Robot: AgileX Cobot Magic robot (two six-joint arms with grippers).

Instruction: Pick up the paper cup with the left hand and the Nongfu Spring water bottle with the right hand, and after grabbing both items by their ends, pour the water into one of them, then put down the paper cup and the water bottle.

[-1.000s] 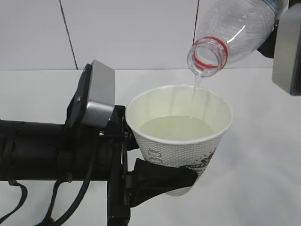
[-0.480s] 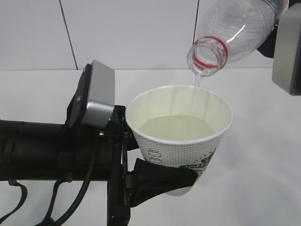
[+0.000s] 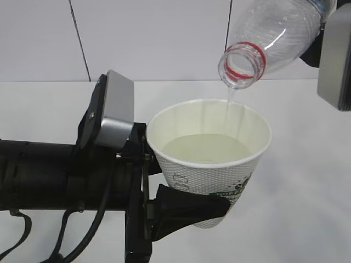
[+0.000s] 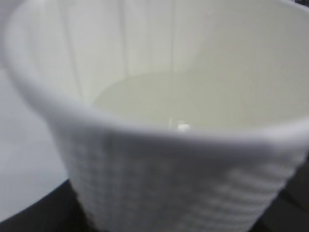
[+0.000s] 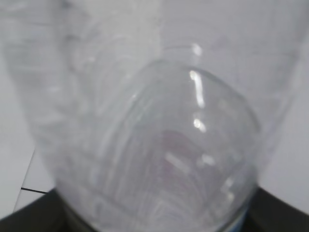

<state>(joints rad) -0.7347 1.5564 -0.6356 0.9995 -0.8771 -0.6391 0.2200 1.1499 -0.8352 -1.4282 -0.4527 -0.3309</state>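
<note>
Two grips at work in the exterior view. Left hand [image 3: 181, 211] clamped low on the cup [image 3: 211, 164], near its base, keeping the mouth upright and clear for the pour. Bottle [image 3: 271, 38] tipped neck-down above and to the right of that grip, mouth over the cup's far rim, so a thin thread of water [image 3: 227, 109] drops inside. Right hand [image 3: 335, 57] only partly in frame at the bottle's far end; a dark finger in sight there. Cup roughly half full, white with green print, rim round and undented.

Left wrist view: cup [image 4: 159, 159] filling the frame, pressed close ahead of the fingers, dimpled wall, pale liquid [image 4: 193, 101] within.

Right wrist view: bottle [image 5: 159, 145] held at its base between dark fingers [image 5: 34, 215], clear, ribbed, nearly drained.
</note>
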